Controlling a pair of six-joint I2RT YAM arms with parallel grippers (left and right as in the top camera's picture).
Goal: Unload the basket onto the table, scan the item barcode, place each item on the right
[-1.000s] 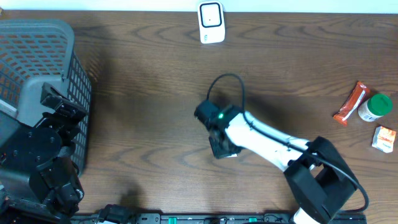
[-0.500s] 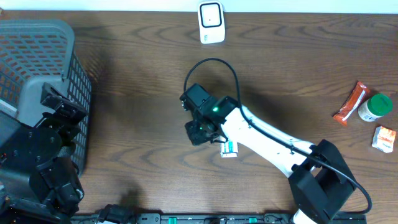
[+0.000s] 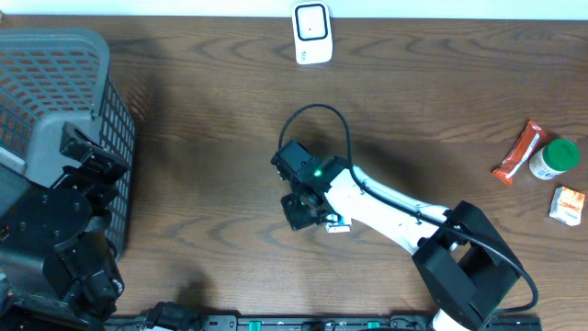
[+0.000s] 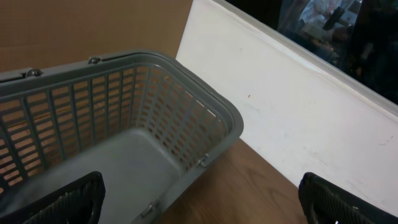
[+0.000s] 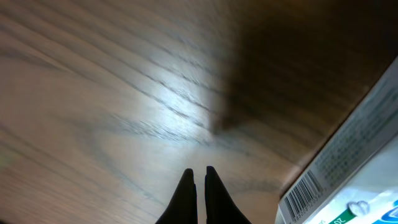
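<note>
Two views, pick-up step: overhead, the right gripper (image 3: 305, 213), closed on nothing, lies just beside the small white-and-blue carton (image 3: 338, 223) at its 4 o'clock; only its wrist camera shows the barcode (image 5: 303, 194), seemingly side-facing; next, open, grasp, carry to the white plastic scanner (image 3: 311, 33) at 12 o'clock; left gripper (image 4: 202, 205) gapes empty.

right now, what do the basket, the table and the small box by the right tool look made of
Basket: grey moulded plastic, matte; slotted walls, rounded rim.
Table: dark wood or wood-look laminate, semi-gloss; grain lines and a glare patch.
Small box: probably printed card, smooth; sharp edge, barcode and fine print.
</note>
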